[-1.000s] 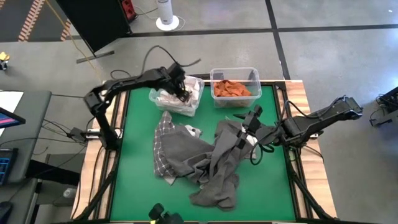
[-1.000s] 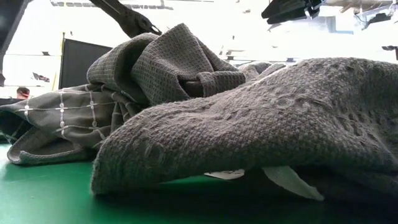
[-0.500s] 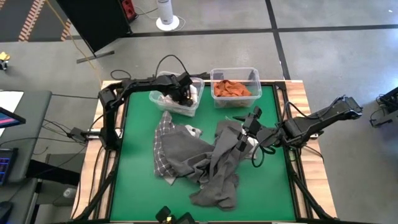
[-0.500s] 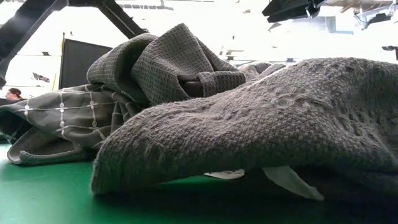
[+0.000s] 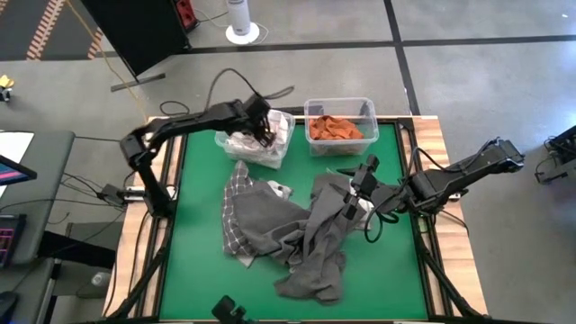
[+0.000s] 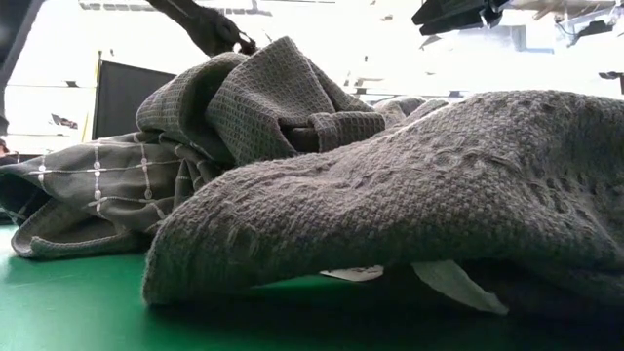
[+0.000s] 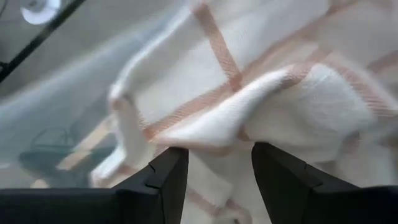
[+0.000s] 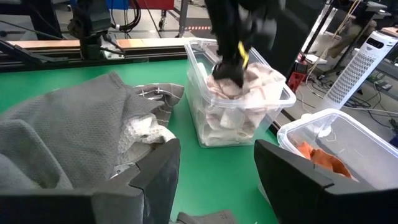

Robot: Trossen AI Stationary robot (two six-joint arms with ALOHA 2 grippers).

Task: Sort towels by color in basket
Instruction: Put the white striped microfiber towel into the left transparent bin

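Mostly, the low view was filled by the heap of grey towels, which hid both bins and nearly all of both arms; only dark pieces of both arms showed above the heap. A checked grey towel lay at the heap's edge on the green table.

From above, the heap spread across the middle of the table, with the checked towel on its left side. Two clear plastic bins stood side by side at the far edge. The left bin held pale cloth, and the right bin held an orange towel.

The left gripper was inside the left bin. Its wrist view, which the overhead picture could not match for detail, showed a white towel with thin tan stripes filling most of the frame, blurred, with the two fingers spread apart below a fold of it. Whether they touched the cloth was hard to make out.

The right gripper sat at the right edge of the heap. Its wrist view showed its fingers wide apart with green table between them, the left bin with the other arm's gripper in it, and a corner of the right bin cut off at the frame edge.
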